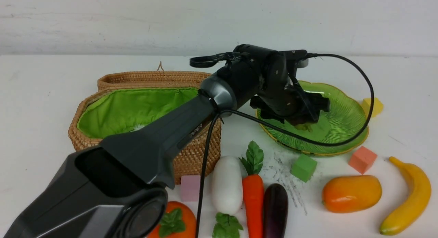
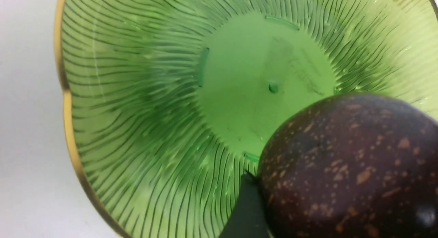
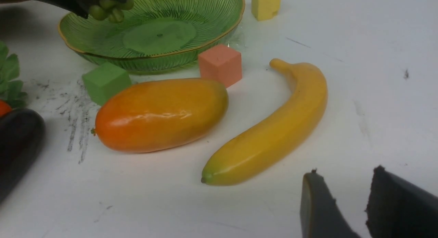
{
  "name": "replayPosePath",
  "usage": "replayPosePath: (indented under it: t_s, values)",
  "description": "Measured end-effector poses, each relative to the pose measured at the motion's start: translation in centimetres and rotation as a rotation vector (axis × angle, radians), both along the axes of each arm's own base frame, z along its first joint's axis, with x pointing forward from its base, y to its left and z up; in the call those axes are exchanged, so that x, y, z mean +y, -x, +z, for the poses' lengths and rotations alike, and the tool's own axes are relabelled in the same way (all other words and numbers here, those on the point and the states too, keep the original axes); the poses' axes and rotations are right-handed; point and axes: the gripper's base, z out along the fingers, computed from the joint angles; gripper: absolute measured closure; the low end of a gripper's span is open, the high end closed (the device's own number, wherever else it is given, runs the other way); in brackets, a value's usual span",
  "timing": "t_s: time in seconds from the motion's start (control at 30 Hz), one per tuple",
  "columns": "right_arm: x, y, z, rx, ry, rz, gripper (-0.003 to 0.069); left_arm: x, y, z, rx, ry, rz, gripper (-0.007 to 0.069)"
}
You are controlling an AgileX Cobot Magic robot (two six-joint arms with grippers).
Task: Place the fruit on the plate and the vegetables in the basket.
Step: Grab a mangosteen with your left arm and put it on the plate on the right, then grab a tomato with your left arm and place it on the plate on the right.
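Mangosteen (image 2: 349, 169) over plate (image 1: 345, 121), inside my left gripper (image 1: 303, 119); one finger (image 2: 246, 207) touches it, I cannot tell whether clamped or loose. My right gripper (image 3: 345, 173) parted, empty, well off plate. Banana (image 1: 409, 197), mango (image 1: 351, 193) on table (image 1: 34, 94) near plate, not on it.

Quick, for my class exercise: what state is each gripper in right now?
Left gripper: wide open, with the mangosteen between its fingers, above the plate.
Right gripper: open, holding nothing.
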Motion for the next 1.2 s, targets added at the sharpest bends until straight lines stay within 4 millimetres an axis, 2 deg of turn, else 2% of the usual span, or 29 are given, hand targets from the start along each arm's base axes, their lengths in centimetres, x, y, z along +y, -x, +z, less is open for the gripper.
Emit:
replayPosePath:
  t_s: [0.1, 0.23, 0.3, 0.37, 0.43, 0.47, 0.5, 0.57, 0.63, 0.73, 0.77, 0.83, 0.93, 0.97, 1.0, 1.1, 1.2]
  values:
    - [0.0, 0.0, 0.0, 0.000, 0.000, 0.000, 0.0416, 0.1, 0.1, -0.1, 0.017, -0.010, -0.003, -0.0038]
    - [0.0, 0.0, 0.0, 0.000, 0.000, 0.000, 0.0416, 0.2, 0.3, 0.3, 0.028, -0.021, -0.007, -0.0044]
    - [0.0, 0.0, 0.0, 0.000, 0.000, 0.000, 0.0416, 0.4, 0.6, 1.3, 0.028, -0.028, -0.015, -0.0040]
    - [0.0, 0.0, 0.0, 0.000, 0.000, 0.000, 0.0416, 1.0, 1.3, 3.5, 0.010, -0.036, -0.033, -0.0030]
    - [0.0, 0.0, 0.0, 0.000, 0.000, 0.000, 0.0416, 1.9, 2.2, 6.7, -0.018, -0.046, -0.047, -0.0017]
    - [0.0, 0.0, 0.0, 0.000, 0.000, 0.000, 0.0416, 2.0, 2.3, 7.0, -0.019, -0.055, -0.049, -0.0015]
    - [0.0, 0.0, 0.0, 0.000, 0.000, 0.000, 0.0416, 2.8, 3.0, 8.8, -0.039, -0.072, -0.053, -0.0008]
    - [0.0, 0.0, 0.0, 0.000, 0.000, 0.000, 0.0416, 5.3, 5.0, 14.2, -0.103, -0.125, -0.035, 0.0016]
    - [0.0, 0.0, 0.0, 0.000, 0.000, 0.000, 0.0416, 7.7, 6.7, 18.4, -0.177, -0.166, 0.013, 0.0036]
    - [0.0, 0.0, 0.0, 0.000, 0.000, 0.000, 0.0416, 10.3, 8.4, 22.0, -0.255, -0.188, 0.091, 0.0062]
    - [0.0, 0.0, 0.0, 0.000, 0.000, 0.000, 0.0416, 12.1, 9.5, 23.7, -0.302, -0.216, 0.148, 0.0075]
    - [0.0, 0.0, 0.0, 0.000, 0.000, 0.000, 0.0416, 14.4, 11.4, 25.7, -0.336, -0.232, 0.206, 0.0091]
    - [0.0, 0.0, 0.0, 0.000, 0.000, 0.000, 0.0416, 16.8, 13.8, 25.6, -0.305, -0.278, 0.228, 0.0106]
    - [0.0, 0.0, 0.0, 0.000, 0.000, 0.000, 0.0416, 16.9, 13.9, 25.5, -0.300, -0.281, 0.229, 0.0106]
    - [0.0, 0.0, 0.0, 0.000, 0.000, 0.000, 0.0416, 17.8, 15.1, 24.3, -0.252, -0.313, 0.230, 0.0107]
    - [0.0, 0.0, 0.0, 0.000, 0.000, 0.000, 0.0416, 19.1, 16.7, 21.2, -0.151, -0.372, 0.245, 0.0109]
    - [0.0, 0.0, 0.0, 0.000, 0.000, 0.000, 0.0416, 20.4, 18.1, 16.2, -0.011, -0.470, 0.267, 0.0109]
